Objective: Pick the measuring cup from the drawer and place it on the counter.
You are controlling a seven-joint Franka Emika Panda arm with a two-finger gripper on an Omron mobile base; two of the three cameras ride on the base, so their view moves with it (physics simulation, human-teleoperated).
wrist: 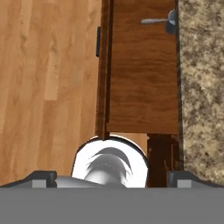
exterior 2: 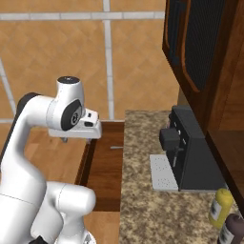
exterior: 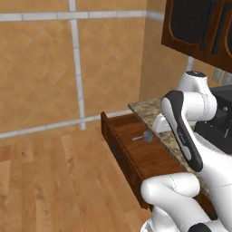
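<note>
We are looking at the bench [exterior 2: 143,209], a speckled granite slab on dark wood cabinets, with dark-panelled upper cabinets [exterior 2: 205,43] hanging above it. A black coffee machine [exterior 2: 193,155] is standing on the bench towards its back edge, and a yellow bottle [exterior 2: 220,208] and a dark bottle [exterior 2: 231,229] are sitting beside it. The drawer [exterior: 136,149] is standing pulled out from the bench's front edge over the wood floor [exterior: 54,181], its black bar handle [wrist: 98,41] facing the floor side. Our tool [wrist: 111,181] is hanging above the drawer with its jaws spread as wide as they go, holding nothing and touching nothing. The measuring cup [wrist: 171,22] is lying in the drawer right against the bench's front edge, well apart from the tool, with its thin handle running straight away from the bench towards the drawer front.
</note>
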